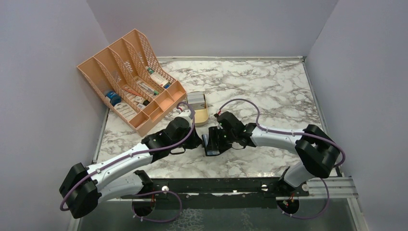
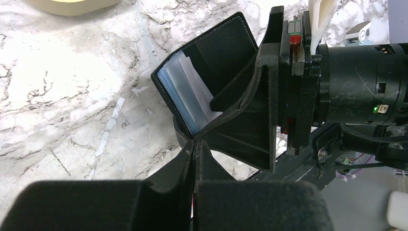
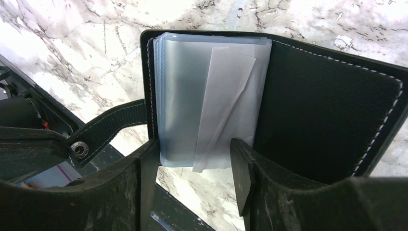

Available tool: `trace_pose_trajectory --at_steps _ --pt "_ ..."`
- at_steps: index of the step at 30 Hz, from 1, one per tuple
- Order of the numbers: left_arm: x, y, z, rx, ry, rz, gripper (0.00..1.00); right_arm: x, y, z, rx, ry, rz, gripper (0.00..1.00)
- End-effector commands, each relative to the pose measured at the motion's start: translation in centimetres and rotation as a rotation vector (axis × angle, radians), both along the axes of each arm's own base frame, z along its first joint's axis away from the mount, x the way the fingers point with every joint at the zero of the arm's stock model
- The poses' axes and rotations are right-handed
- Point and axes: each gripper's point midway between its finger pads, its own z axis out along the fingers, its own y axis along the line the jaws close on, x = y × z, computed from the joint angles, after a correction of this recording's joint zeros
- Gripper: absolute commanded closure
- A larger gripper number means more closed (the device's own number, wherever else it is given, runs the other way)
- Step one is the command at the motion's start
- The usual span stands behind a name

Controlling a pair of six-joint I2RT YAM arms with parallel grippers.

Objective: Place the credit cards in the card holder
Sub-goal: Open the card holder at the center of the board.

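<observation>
The left gripper (image 2: 194, 148) pinches the strap (image 3: 115, 126) of the card holder (image 3: 327, 96). The right gripper (image 3: 192, 144) is half-open, straddling the clear sleeves (image 3: 180, 86). Closing now could crumple the pale sheet (image 3: 226, 106).

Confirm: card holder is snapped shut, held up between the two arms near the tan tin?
Not shut. The card holder is open: the right wrist view shows its cover spread, the clear sleeves and a white paper slip exposed, and the snap strap undone. The rest holds: it sits between the two arms, near the tan tin.
</observation>
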Motion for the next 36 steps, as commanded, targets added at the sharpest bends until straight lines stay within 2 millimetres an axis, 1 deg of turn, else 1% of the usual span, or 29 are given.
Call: trace_pose_trajectory --at_steps 1,6,10,14,17,23,26,29,34,36 --pt "-0.1 -0.2 0.6 -0.028 -0.013 -0.008 1.0 1.2 0.9 0.9 0.02 -0.052 -0.012 0.45" --pt "0.0 0.4 -0.1 0.004 -0.014 0.007 1.0 1.3 0.4 1.8 0.014 -0.07 -0.023 0.42" --pt "0.0 0.8 -0.6 0.023 -0.012 0.013 1.0 1.5 0.1 2.6 0.019 -0.097 -0.034 0.43" --pt "0.0 0.7 -0.4 0.018 -0.012 0.013 1.0 1.5 0.4 2.3 0.017 -0.087 -0.023 0.47" --pt "0.0 0.6 -0.3 0.016 -0.015 0.011 1.0 1.4 0.7 2.0 0.018 -0.078 -0.013 0.47" --pt "0.0 0.6 -0.3 0.015 -0.014 0.013 1.0 1.3 0.8 1.6 0.019 -0.07 -0.004 0.41" --pt "0.0 0.6 -0.3 0.014 -0.013 0.011 1.0 1.3 0.7 1.0 0.005 -0.06 -0.006 0.41" --pt "0.0 0.5 -0.3 0.013 -0.013 0.009 1.0 1.3 0.6 0.6 -0.005 -0.055 -0.009 0.45" --pt "0.0 0.6 -0.3 0.015 -0.014 0.012 1.0 1.5 0.2 0.5 -0.018 -0.068 -0.029 0.55" --pt "0.0 0.7 -0.5 0.02 -0.013 0.012 1.0 1.7 0.0 0.7 -0.028 -0.074 -0.039 0.55"
